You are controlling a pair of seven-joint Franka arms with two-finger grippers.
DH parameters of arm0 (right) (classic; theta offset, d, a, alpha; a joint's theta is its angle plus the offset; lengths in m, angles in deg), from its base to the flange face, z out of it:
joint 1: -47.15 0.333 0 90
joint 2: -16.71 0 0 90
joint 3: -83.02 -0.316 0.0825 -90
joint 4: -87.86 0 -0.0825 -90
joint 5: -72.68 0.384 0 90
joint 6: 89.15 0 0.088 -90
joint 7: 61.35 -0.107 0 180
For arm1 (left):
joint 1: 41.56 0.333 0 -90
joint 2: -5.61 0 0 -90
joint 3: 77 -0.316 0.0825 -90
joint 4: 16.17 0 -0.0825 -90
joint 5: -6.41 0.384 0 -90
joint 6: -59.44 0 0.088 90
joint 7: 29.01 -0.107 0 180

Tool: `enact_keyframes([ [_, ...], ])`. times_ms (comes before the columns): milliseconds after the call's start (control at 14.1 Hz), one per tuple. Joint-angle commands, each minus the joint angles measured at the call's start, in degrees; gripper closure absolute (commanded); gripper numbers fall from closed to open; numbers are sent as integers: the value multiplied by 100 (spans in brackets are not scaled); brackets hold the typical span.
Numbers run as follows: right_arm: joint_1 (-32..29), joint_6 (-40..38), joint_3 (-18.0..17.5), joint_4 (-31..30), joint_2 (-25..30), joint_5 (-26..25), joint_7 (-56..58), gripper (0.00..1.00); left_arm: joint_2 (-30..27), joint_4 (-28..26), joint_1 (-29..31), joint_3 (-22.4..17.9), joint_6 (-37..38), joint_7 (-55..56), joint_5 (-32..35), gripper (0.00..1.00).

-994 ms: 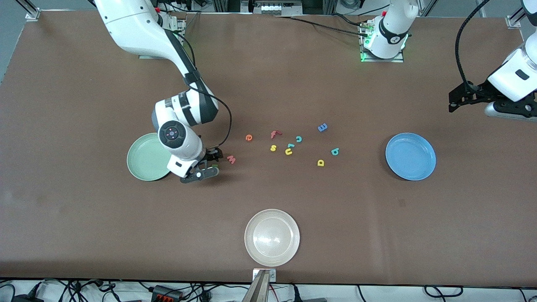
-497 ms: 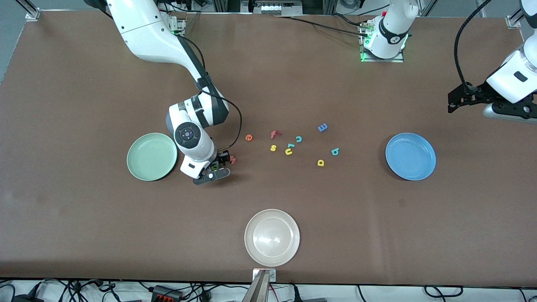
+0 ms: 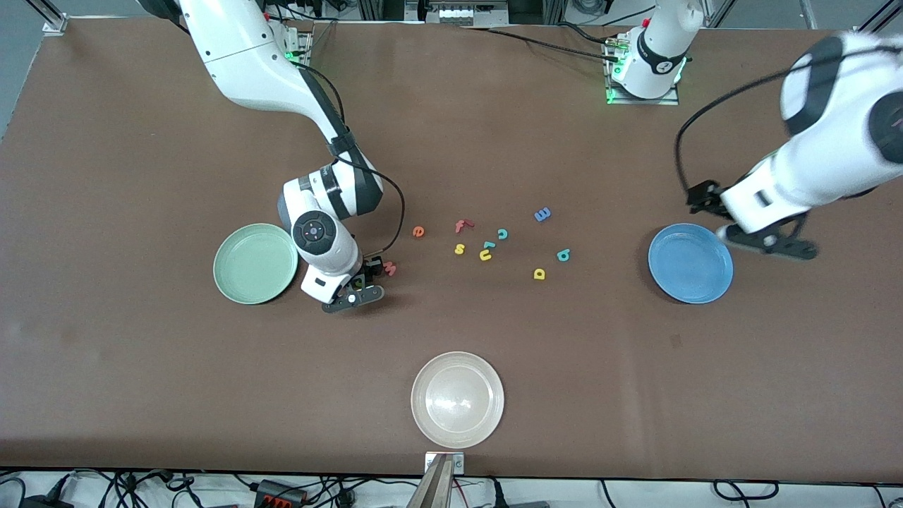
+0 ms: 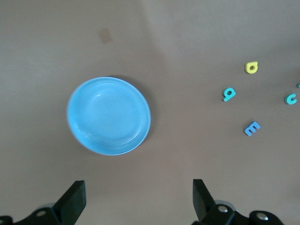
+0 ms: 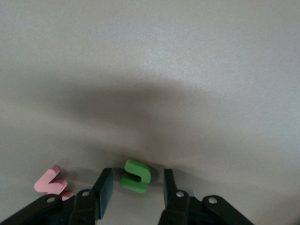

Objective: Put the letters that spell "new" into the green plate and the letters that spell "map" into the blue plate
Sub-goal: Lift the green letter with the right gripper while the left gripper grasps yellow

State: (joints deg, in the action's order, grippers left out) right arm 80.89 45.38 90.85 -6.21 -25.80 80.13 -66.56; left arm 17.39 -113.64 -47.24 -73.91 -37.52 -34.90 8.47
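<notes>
step: grasping small dark-green foam letter n [image 5: 136, 176] near table middle | right gripper [image 5: 134, 193] fingers straddling n, not clamped | left gripper [image 4: 137, 199] spread wide, empty, over round sky-blue plate [image 4: 108, 116] | next: pinch, carry to round mint-green plate [image 3: 255, 263]

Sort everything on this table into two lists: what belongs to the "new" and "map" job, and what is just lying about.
Belongs to the job:
green n
orange e
salmon w
blue m
teal p
yellow a
green plate
blue plate

Just lying about:
red f
yellow s
yellow u
teal c
whitish plate
</notes>
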Motion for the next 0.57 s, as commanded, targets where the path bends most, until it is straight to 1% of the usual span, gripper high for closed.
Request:
enact_keyframes([
  [0, -78, 3, -10, 134, -127, 204, -42, 53, 447, 167, -328, -28, -321, 96, -100, 0],
  [142, -78, 4, -10, 143, -153, 213, -50, 55, 790, 149, -424, -19, -647, 211, -118, 0],
  [213, -69, 4, -10, 143, -153, 213, -103, 55, 939, 149, -564, -19, -805, 472, -197, 0],
  [355, -60, 4, -10, 143, -153, 213, -226, 55, 1194, 123, -793, -19, -1226, 1393, -355, 0],
  [497, -60, 4, -10, 169, -153, 213, -226, 55, 1493, 88, -1056, -19, -1674, 1879, -373, 0],
])
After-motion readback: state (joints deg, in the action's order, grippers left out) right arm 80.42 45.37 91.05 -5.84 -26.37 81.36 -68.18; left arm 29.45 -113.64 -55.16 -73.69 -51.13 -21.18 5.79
